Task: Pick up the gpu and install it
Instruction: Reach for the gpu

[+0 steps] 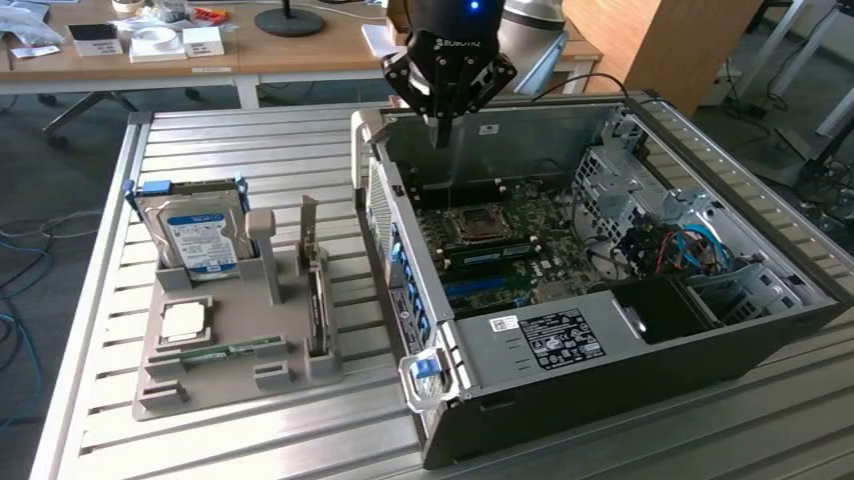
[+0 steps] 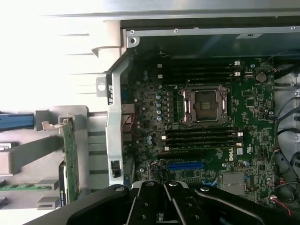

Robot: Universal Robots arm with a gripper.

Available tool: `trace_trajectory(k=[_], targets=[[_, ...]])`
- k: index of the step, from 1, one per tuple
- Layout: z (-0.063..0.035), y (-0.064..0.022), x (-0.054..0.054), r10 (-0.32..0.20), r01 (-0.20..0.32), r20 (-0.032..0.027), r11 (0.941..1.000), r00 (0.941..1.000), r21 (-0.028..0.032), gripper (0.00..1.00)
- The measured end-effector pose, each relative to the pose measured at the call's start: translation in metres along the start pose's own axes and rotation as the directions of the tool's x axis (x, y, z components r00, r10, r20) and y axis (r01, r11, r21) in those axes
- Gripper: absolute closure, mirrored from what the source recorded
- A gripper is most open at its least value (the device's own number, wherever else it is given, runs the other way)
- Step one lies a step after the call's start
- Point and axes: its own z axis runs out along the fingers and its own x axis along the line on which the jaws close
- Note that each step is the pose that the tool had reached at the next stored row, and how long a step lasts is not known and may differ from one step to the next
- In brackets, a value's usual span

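The arm (image 1: 534, 18) is cut off by the frame just above the claw (image 1: 442, 135), and in the wrist view the claw's linkage runs past the picture's edge. Beside the claw the gpu (image 2: 70, 159) stands edge-on, its face unseen and one end hidden behind that linkage. The table (image 2: 51, 51) past it is washed out white.

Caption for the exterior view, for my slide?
Gripper, jaws shut, over the open computer case; gpu stands in grey holder.

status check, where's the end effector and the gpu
End effector shut, empty, over the open case. Gpu upright in the holder beside the case, untouched. Case wall stands between them.
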Motion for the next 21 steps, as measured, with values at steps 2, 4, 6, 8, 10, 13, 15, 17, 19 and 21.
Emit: trace_trajectory(k=[2, 4, 6, 8, 10, 13, 15, 17, 19, 21], targets=[[-0.0001, -0.0002, 0.003, 0.000, 0.000, 0.0000, 1.0000, 1.0000, 0.0000, 0.89], [-0.0001, -0.0004, 0.006, 0.000, 0.000, 0.0001, 1.0000, 1.0000, 0.0000, 0.89], [-0.0002, -0.0006, 0.008, 0.000, 0.000, 0.0002, 1.0000, 1.0000, -0.0001, 0.89], [-0.0002, -0.0007, 0.010, 0.000, 0.000, 0.0002, 1.0000, 1.0000, -0.0001, 0.89], [-0.0003, -0.0008, 0.011, 0.000, 0.000, 0.0001, 1.0000, 1.0000, 0.0000, 0.89], [-0.0004, -0.0011, 0.015, 0.000, 0.000, 0.0003, 1.0000, 1.0000, 0.0000, 0.89], [-0.0005, -0.0013, 0.017, 0.000, 0.000, 0.0004, 1.0000, 1.0000, 0.0000, 0.89], [-0.0005, -0.0015, 0.020, 0.000, 0.000, 0.0006, 1.0000, 1.0000, -0.0001, 0.89], [-0.0006, -0.0017, 0.022, 0.000, 0.000, 0.0008, 1.0000, 1.0000, 0.0000, 0.89], [-0.0006, -0.0018, 0.025, 0.000, 0.000, 0.0010, 1.0000, 1.0000, -0.0002, 0.89]])
